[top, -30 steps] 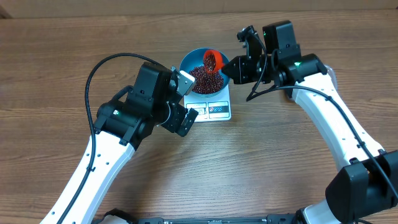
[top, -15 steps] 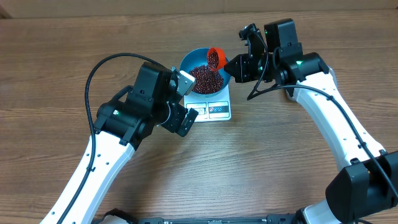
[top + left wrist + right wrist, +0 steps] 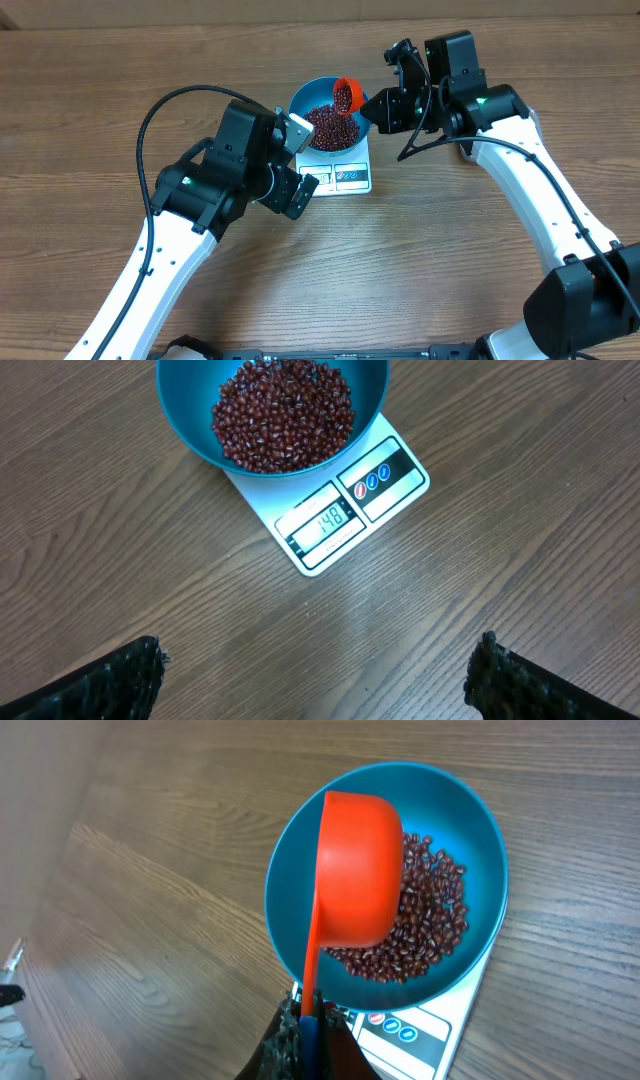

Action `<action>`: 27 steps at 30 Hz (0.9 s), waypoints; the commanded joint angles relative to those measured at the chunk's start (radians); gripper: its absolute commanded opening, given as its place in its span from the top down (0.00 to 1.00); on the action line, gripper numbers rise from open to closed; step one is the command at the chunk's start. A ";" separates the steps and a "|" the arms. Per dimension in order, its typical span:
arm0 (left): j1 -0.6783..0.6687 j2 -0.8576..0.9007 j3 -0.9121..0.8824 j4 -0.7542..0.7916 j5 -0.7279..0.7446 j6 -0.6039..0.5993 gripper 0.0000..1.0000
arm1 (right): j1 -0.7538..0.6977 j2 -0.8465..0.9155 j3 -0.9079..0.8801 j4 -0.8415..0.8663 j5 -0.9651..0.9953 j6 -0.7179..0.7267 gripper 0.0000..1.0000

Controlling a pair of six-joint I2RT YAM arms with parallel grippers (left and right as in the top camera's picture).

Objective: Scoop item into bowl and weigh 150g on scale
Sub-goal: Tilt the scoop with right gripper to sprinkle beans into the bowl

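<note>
Bowl of beans on the scale, scoop held over it

The worktop (image 3: pixel 450 280) carries the white scale (image 3: pixel 350 176) near the middle of its far edge, with the blue bowl (image 3: pixel 300 103) on the scale's far part. The left wrist view shows the display (image 3: pixel 325 520), which reads 148, and that the left tool (image 3: pixel 315 685) has its fingers wide apart over bare wood on the near side of the scale, holding nothing. The right wrist view shows the right tool (image 3: pixel 305 1040) clamped on the handle of the orange scoop (image 3: pixel 360 870), whose rounded back faces the camera, tipped over the bowl. From overhead the scoop hangs at the bowl's far right rim. Dark red beans (image 3: pixel 285 415) fill the bowl's bottom in a loose heap.
</note>
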 commanded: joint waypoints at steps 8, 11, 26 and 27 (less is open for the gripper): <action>0.000 -0.008 -0.004 0.001 -0.007 0.018 0.00 | 0.003 -0.027 0.032 -0.023 0.085 -0.018 0.96; 0.000 -0.008 -0.004 0.001 -0.007 0.019 0.00 | 0.004 -0.027 0.032 -0.023 0.085 -0.022 0.96; 0.000 -0.008 -0.004 0.001 -0.007 0.019 0.00 | 0.004 -0.027 0.032 -0.027 0.078 -0.021 0.96; 0.000 -0.008 -0.004 0.001 -0.007 0.019 0.00 | 0.004 -0.027 0.032 -0.026 0.078 -0.021 0.96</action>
